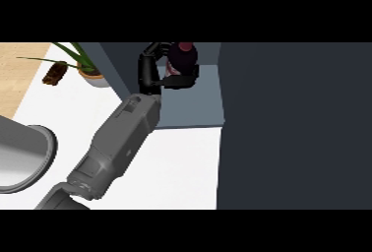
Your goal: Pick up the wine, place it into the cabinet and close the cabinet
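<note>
The wine bottle (183, 60) is dark with a red top and stands upright at the back of the open cabinet, over its grey shelf (198, 104). My left hand (154, 69) reaches in from the lower left. Its fingers curl round the bottle's left side, and the thumb wraps across the front, hiding the bottle's lower part. Whether the bottle rests on the shelf or hangs just above it I cannot tell. The cabinet's dark door (294, 125) stands open and fills the right side of the view. My right hand does not show.
A potted plant (85, 66) and a small brown object (54, 74) sit at the counter's far left. A grey round-rimmed object stands at the left edge. White counter (181, 167) lies in front of the cabinet.
</note>
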Motion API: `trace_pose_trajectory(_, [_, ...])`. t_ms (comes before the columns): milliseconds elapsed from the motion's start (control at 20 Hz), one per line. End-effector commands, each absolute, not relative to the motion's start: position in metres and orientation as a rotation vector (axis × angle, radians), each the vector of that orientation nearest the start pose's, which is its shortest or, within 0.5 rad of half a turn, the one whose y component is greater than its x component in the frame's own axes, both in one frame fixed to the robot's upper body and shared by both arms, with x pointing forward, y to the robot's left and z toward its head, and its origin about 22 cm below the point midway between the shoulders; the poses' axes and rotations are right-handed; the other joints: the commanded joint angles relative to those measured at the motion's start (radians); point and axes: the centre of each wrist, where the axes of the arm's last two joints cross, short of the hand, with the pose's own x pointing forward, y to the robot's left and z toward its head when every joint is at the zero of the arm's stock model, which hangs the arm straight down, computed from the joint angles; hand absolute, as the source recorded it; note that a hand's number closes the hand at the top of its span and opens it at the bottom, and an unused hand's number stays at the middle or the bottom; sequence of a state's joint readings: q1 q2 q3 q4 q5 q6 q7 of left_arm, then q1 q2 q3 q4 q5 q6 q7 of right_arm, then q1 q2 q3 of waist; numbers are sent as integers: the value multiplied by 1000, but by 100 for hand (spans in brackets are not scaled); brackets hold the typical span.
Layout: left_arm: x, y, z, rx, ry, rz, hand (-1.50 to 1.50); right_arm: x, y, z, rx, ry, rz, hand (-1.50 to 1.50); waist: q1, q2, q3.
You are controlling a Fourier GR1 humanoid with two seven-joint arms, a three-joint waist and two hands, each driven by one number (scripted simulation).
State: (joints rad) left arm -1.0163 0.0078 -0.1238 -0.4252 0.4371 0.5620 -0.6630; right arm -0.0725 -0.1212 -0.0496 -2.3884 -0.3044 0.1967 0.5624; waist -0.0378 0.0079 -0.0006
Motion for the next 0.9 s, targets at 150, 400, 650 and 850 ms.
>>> trace_pose_trajectory(150, [430, 96, 45, 167, -1856, 227, 150, 151, -235, 213, 317, -1915, 313, -150, -6, 1, 0])
trace_pose_trajectory(400, [429, 106, 35, 96, -1827, 326, 150, 151, -238, 201, 335, -1915, 318, -150, -7, 3, 0])
trace_pose_trajectory(650, [428, 112, 25, 150, -1820, 319, 150, 151, -237, 200, 330, -1918, 304, -150, -16, 8, 0])
trace_pose_trajectory(850, [430, 103, 33, 155, -1822, 310, 150, 151, -234, 200, 318, -1924, 315, -150, -19, 8, 0])
